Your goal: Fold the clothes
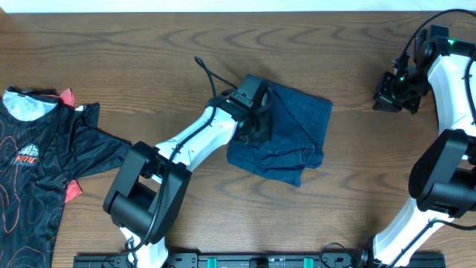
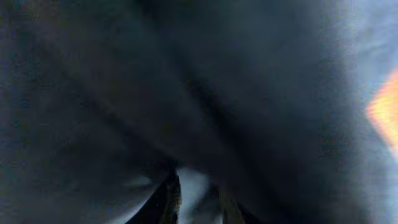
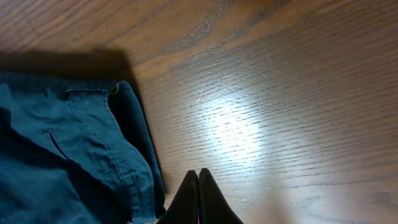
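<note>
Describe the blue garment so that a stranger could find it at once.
On the wooden table, look near the middle, where the left gripper sits on cloth. There lies the navy-blue garment, a loosely folded, rumpled rectangle. Unlike the black jersey with red line print at the table's left edge, it is plain and without print.

Plain dark navy-blue on the clothes point(image 1: 290, 130), brown wood grain on the counter point(image 1: 134, 45). Black with thin red contour lines and red trim on the jersey point(image 1: 33, 175). White with black joints on the left arm point(image 1: 201, 134) and right arm point(image 1: 454, 82), black on the fingers point(image 3: 214, 205).
</note>
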